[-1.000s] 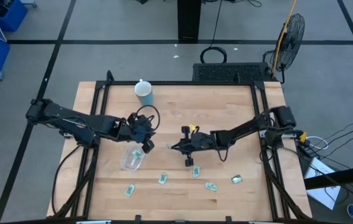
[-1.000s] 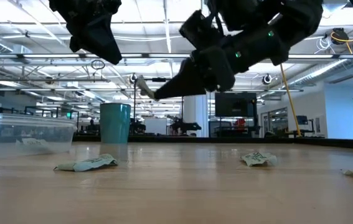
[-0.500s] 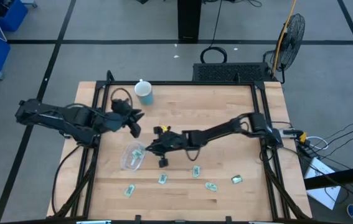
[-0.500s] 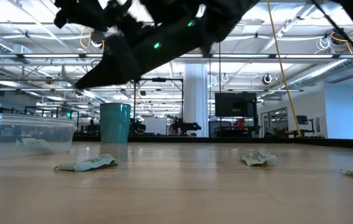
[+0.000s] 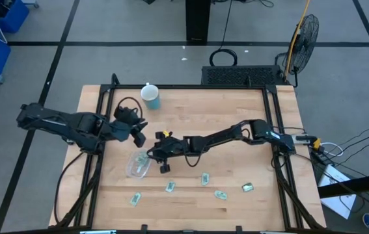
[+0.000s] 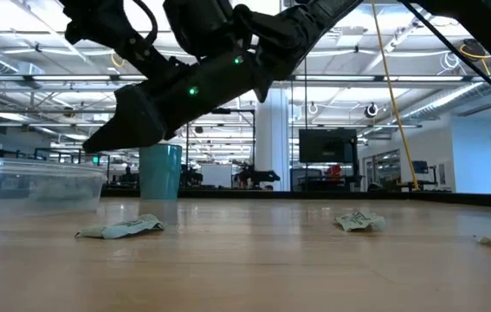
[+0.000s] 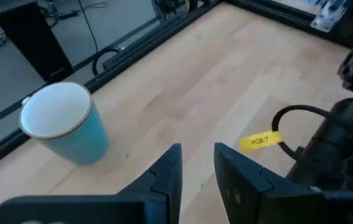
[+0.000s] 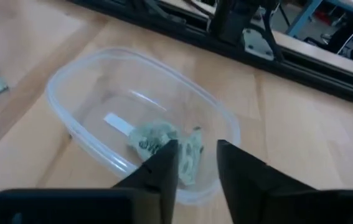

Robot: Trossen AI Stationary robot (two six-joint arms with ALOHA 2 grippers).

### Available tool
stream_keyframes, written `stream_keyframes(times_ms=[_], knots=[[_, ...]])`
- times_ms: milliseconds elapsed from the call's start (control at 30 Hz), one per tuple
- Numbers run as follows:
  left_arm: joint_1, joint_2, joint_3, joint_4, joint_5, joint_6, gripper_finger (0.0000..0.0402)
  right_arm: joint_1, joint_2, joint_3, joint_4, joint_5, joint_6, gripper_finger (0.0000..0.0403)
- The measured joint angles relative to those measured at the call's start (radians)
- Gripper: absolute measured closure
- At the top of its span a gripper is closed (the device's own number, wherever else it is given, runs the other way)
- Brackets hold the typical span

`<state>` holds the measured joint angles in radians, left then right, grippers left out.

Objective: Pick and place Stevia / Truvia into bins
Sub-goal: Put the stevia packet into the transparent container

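The clear bin (image 5: 136, 165) stands left of the table's middle, with crumpled green-and-white Stevia packets (image 8: 157, 144) on its floor. My right gripper (image 5: 149, 156) hovers over the bin's right rim, its fingers (image 8: 196, 147) apart and nothing between them. In the low view its tip (image 6: 100, 143) hangs just above the bin (image 6: 33, 184). My left gripper (image 5: 141, 136) waits open, raised beyond the bin's far side, its fingers (image 7: 198, 149) holding nothing. Several more packets (image 5: 170, 187) lie flat on the table toward the near edge.
A blue-green cup (image 5: 150, 96) stands near the far edge, also in the left wrist view (image 7: 64, 124). Loose packets lie at the near left (image 5: 134, 199) and near right (image 5: 247, 187). Black frame rails (image 5: 96, 130) run along the table's sides.
My right gripper has travelled from the table's middle toward the left edge and now hovers just above the bin; the packet seen at its tip a second ago no longer shows there. My left gripper has drawn back from over the bin toward the far left.
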<state>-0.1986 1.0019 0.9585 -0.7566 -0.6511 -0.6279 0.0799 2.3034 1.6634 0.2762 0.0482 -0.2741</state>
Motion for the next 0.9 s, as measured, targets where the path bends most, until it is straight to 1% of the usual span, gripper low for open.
stream_keyframes(times_ms=[67, 167, 233, 333, 400, 433, 500, 600, 700, 767, 900], knots=[[0.0, 0.015, 0.0, 0.0, 0.031, -0.006, 0.0305, 0.002, -0.019, 0.0, -0.047, 0.003, -0.001, 0.0272], [0.0, 0.028, 0.0, 0.002, 0.142, 0.001, 0.0305, 0.007, -0.08, 0.0, -0.193, 0.007, -0.026, 0.0259], [-0.005, 0.035, 0.0, 0.001, 0.229, 0.034, 0.0305, 0.007, -0.137, 0.0, -0.336, 0.008, -0.019, 0.0259], [-0.036, 0.052, 0.0, 0.0, 0.342, 0.077, 0.0305, 0.014, -0.228, -0.002, -0.541, 0.008, 0.043, 0.0265], [-0.078, 0.068, 0.0, 0.0, 0.399, 0.1, 0.0305, 0.023, -0.293, -0.03, -0.618, 0.01, 0.074, 0.027], [-0.104, 0.079, 0.0, 0.001, 0.407, 0.104, 0.0305, 0.03, -0.327, -0.056, -0.635, 0.02, 0.076, 0.0272], [-0.161, 0.1, 0.0, 0.001, 0.407, 0.093, 0.0305, 0.052, -0.403, -0.127, -0.637, 0.075, 0.071, 0.0274], [-0.264, 0.14, 0.0, 0.002, 0.373, 0.052, 0.0305, 0.095, -0.531, -0.269, -0.638, 0.238, 0.105, 0.0275], [-0.367, 0.193, 0.0, 0.002, 0.38, -0.035, 0.0305, 0.14, -0.672, -0.451, -0.615, 0.381, 0.196, 0.0275], [-0.429, 0.231, 0.0, 0.002, 0.437, -0.144, 0.0305, 0.171, -0.764, -0.589, -0.548, 0.44, 0.253, 0.0275], [-0.518, 0.295, 0.0, 0.019, 0.641, -0.409, 0.0305, 0.211, -0.94, -0.83, -0.373, 0.504, 0.285, 0.0275]])
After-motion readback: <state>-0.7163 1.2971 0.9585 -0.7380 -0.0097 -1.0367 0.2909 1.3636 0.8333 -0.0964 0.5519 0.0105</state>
